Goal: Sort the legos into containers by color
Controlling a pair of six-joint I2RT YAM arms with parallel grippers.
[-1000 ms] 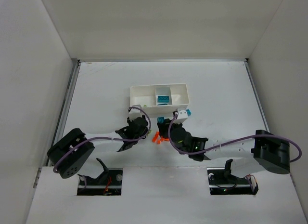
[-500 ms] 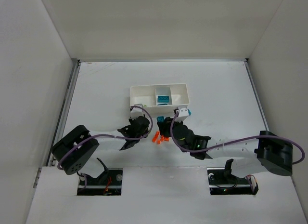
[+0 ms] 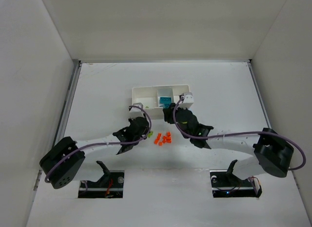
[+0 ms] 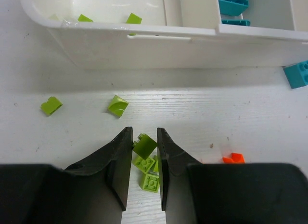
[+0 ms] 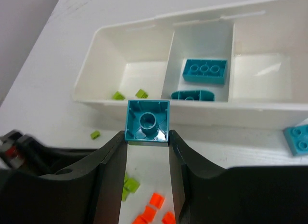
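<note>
the right pincer (image 5: pixel 147 137), clamped on a teal brick (image 5: pixel 147 122), hangs just short of the white tray (image 5: pixel 202 112); it should clear the rim and release over the middle compartment (image 5: pixel 202 41). the left pincer (image 4: pixel 144 151) pinches a lime brick (image 4: pixel 144 146) just above the tabletop (image 4: pixel 240 113).

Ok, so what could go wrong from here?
The teal brick in the right hand is held only by its lower edge; it could slip and land outside the tray, or in the wrong compartment. The left hand pinches a green brick corner-on, so it may twist free.
</note>
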